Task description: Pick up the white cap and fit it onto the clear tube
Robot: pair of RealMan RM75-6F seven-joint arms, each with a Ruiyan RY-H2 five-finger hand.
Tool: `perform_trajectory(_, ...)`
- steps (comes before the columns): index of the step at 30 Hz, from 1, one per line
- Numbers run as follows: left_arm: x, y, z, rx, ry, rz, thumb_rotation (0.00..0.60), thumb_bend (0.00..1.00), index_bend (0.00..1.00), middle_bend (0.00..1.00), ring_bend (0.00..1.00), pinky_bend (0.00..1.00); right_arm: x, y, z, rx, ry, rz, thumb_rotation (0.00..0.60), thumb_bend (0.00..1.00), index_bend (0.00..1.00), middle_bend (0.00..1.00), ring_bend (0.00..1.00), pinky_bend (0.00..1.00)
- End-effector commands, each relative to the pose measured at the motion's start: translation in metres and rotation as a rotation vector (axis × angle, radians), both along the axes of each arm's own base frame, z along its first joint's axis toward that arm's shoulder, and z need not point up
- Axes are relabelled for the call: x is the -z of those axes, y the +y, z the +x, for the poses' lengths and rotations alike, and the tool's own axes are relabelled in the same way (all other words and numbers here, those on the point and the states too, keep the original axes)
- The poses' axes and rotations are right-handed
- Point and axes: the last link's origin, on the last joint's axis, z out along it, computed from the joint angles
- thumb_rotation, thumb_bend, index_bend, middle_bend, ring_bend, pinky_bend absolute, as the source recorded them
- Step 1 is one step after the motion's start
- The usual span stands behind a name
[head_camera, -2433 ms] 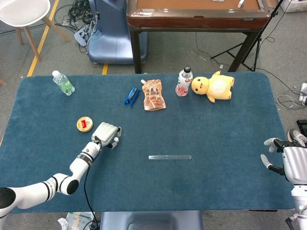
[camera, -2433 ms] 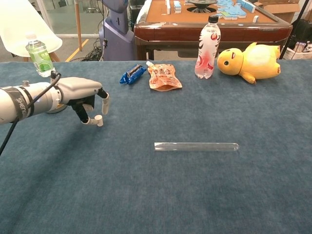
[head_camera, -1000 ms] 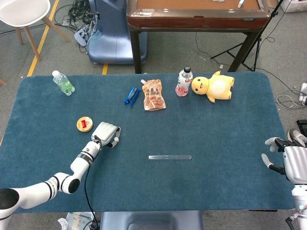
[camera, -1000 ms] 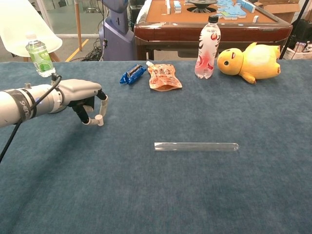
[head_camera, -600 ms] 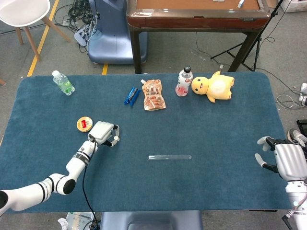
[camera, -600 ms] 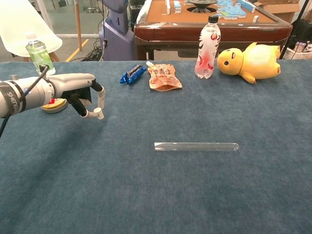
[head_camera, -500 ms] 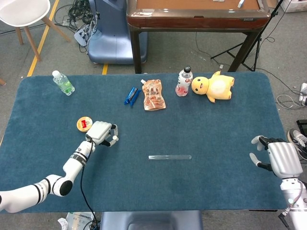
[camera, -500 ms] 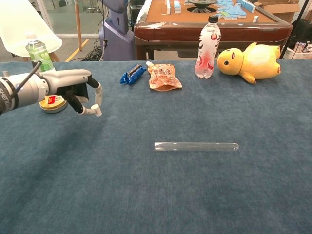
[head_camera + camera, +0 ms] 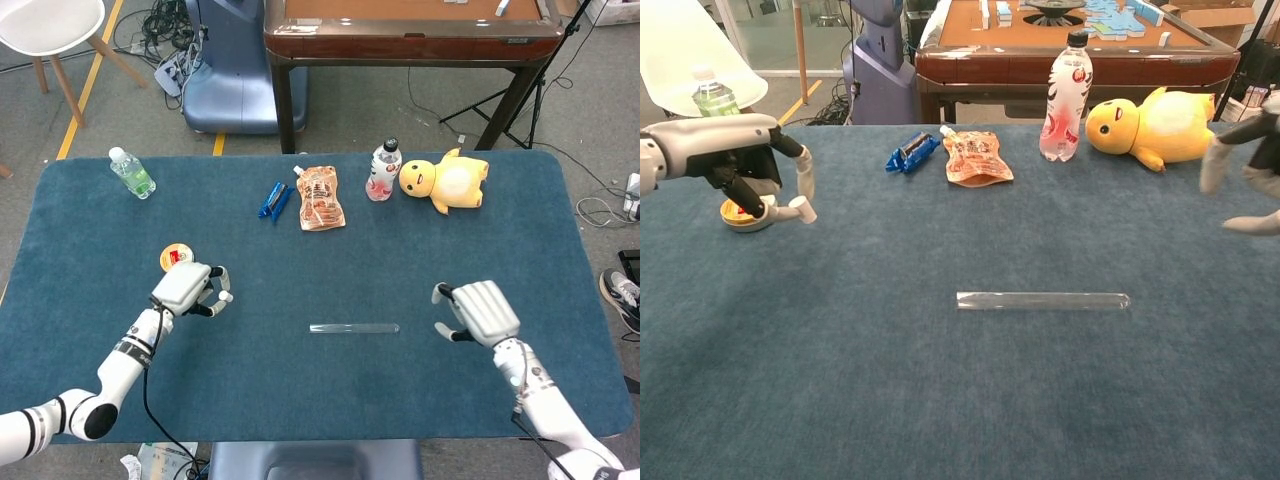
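Left hand (image 9: 735,160) pinches my white cap (image 9: 802,211) above the desk (image 9: 300,390); right hand (image 9: 480,311) hovers open-fingered near the clear tube (image 9: 1042,300), orange tin (image 9: 173,257) just beside the left hand.

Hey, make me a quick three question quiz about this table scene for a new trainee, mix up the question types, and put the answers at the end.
1. True or false: the clear tube stands upright on the blue table.
2. Multiple choice: what does the left hand pinch at its fingertips?
A. the blue packet
B. the white cap
C. the green bottle
3. Fill in: beside the yellow plush duck stands a clear ______ with a black cap and a pink label.

Key
1. False: it lies flat, lengthwise across the middle of the table.
2. B
3. bottle
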Motion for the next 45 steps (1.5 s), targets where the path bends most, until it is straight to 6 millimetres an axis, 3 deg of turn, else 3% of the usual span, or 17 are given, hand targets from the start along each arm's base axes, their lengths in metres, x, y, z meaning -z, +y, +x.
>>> perform_trajectory(1,-0.008,-0.007,-0.002,0.000,-0.001,0.010,0.600,0.32,0.53,1.00,1.00,1.00,0.030,-0.014,0.018,-0.034,0.031,0.069,0.600,0.23,0.47,0.90,0.91,1.00)
perform_trajectory(12,-0.015,-0.026,-0.005,0.002,0.001,0.001,0.600,0.32,0.53,1.00,1.00,1.00,0.085,-0.032,0.052,-0.069,0.081,0.176,0.600,0.20,0.48,0.93,0.95,1.00)
perform_trajectory(21,-0.014,-0.031,-0.003,0.015,0.001,-0.005,0.600,0.32,0.53,1.00,1.00,1.00,0.120,-0.038,0.059,-0.043,0.129,0.223,0.600,0.20,0.49,0.93,0.95,1.00)
perform_trajectory(45,-0.012,-0.034,-0.006,0.013,0.004,-0.011,0.600,0.32,0.53,1.00,1.00,1.00,0.162,-0.053,0.081,-0.029,0.132,0.238,0.600,0.25,0.51,0.93,0.95,1.00)
